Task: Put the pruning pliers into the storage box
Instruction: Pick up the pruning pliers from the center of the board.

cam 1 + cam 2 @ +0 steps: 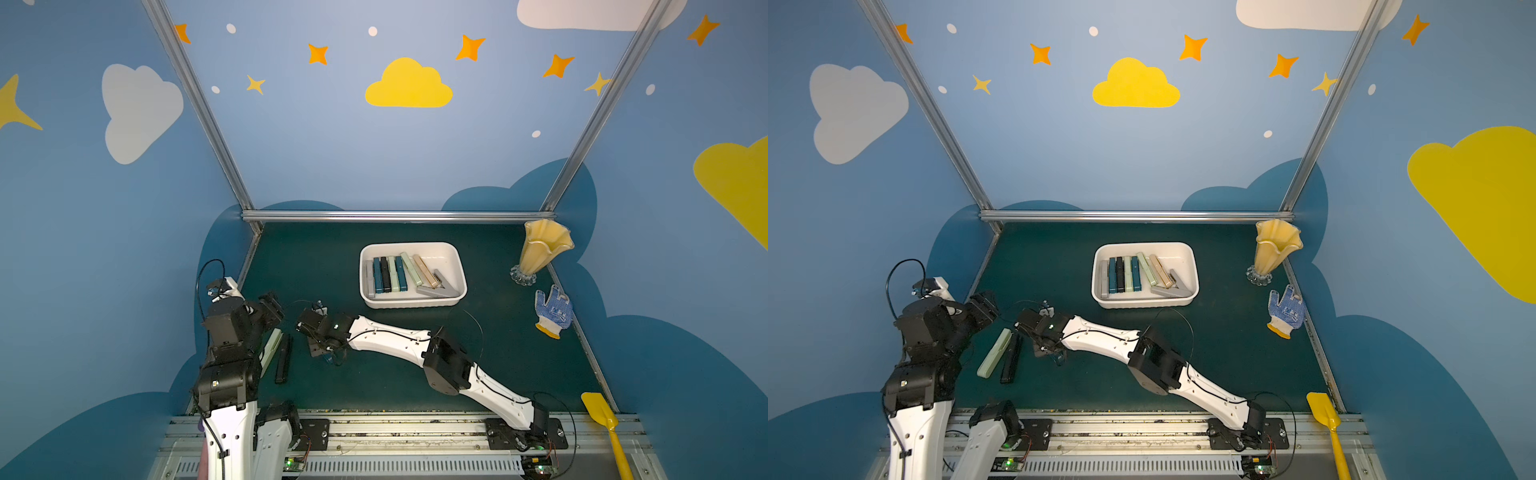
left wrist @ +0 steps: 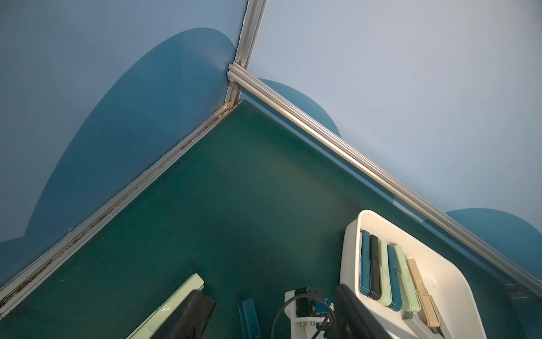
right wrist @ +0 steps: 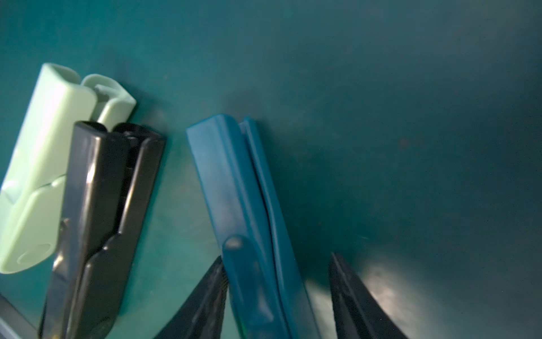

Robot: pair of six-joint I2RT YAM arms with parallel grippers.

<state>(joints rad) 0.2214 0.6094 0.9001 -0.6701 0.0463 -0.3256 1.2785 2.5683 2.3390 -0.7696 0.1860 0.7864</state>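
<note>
The teal-blue folded plastic pruning pliers [image 3: 249, 220] lie flat on the dark green mat [image 3: 410, 117]. Their long axis runs straight out from between the right gripper [image 3: 277, 256] fingers, and the squared far end points away from the wrist. A seam runs down their length between two halves, with a round rivet on an oval tab near the fingers. The jaws straddle the bar, parted. One black finger [image 3: 205, 302] touches its side, while the other stands clear across a strip of mat, so nothing is gripped.

Just beside them lie black pliers [image 3: 99, 211] and pale green pliers [image 3: 44, 164], touching side by side, their far ends leaning toward the teal one's. In both top views this pair sits at the mat's left side [image 1: 1012, 359].

The left gripper [image 1: 272, 307] hangs above them, and I cannot tell how far open it is. Farther off, the shallow white plastic storage box [image 1: 415, 246] holds a row of pliers.
</note>
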